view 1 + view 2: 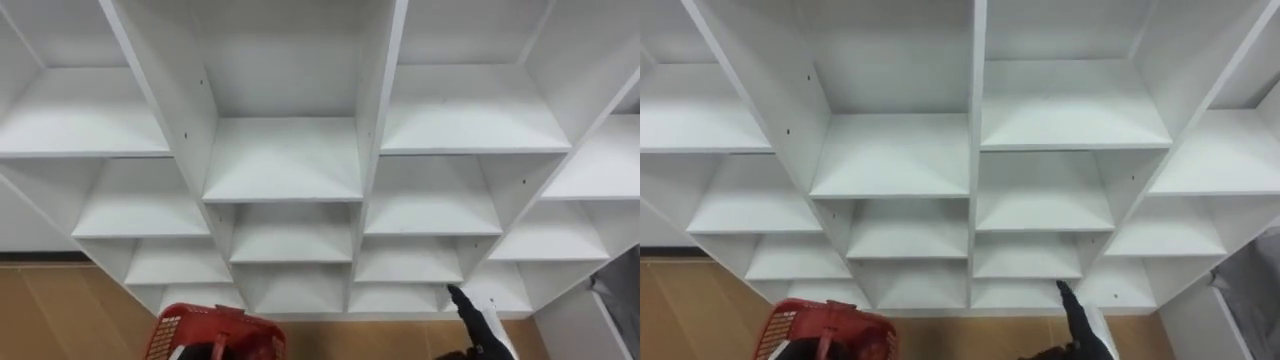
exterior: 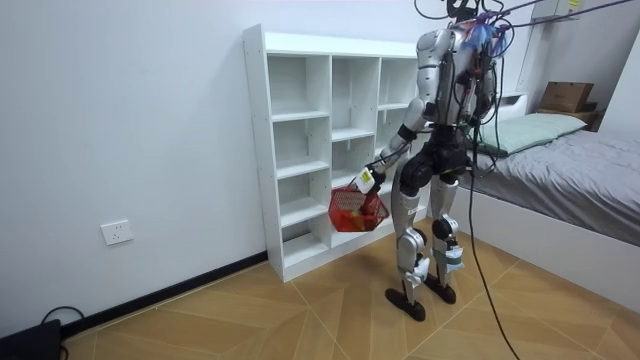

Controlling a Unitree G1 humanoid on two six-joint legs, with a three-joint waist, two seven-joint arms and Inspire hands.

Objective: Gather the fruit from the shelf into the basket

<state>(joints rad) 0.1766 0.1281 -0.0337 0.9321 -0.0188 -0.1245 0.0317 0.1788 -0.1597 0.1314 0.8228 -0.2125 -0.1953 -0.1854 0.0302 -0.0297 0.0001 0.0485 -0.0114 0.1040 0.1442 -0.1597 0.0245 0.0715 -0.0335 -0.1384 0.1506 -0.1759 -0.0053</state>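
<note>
Soft, even indoor light fills the room. The white shelf unit [image 1: 285, 160] is bright on its near board edges and greys toward the far backs of its compartments. Toward the eye views' left and right edges its uprights splay outward. Faint shadow lies on the wooden floor [image 2: 300, 320] beneath the robot.

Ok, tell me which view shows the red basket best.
The room view: the whole red basket hangs from the left hand in front of the white shelf unit, seen from the side. In both eye views the bottom edge cuts it off at lower left, leaving its upper rim and part of its mesh wall.
</note>
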